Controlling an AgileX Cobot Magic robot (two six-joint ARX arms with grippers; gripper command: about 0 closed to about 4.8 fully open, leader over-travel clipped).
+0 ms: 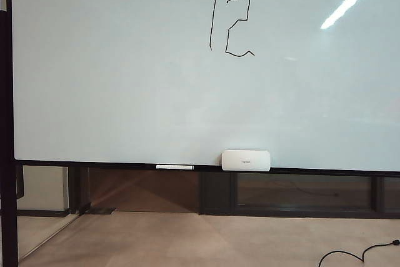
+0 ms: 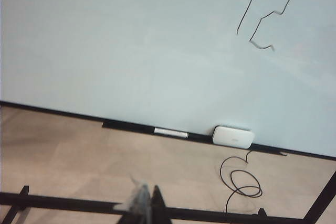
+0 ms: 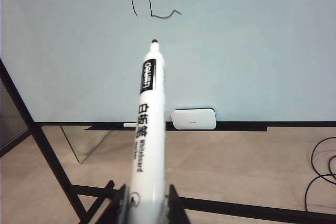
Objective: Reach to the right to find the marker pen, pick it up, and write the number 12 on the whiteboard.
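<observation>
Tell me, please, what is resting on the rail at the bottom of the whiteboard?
On the dark bottom rail of the whiteboard sit a white rounded box and, beside it, a long thin white bar. Whatever lies behind the box is covered.

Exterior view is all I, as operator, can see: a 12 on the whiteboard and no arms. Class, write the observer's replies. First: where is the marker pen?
Observer: The marker pen stands in the right hand, shut on its barrel, tip towards the whiteboard but off it.
Operator: And the left hand?
Observer: The left hand sits low in its wrist view, with nothing seen in it; it is shut.
Operator: Anything on the floor?
Observer: A black cable coils below the white box on the rail.
</observation>
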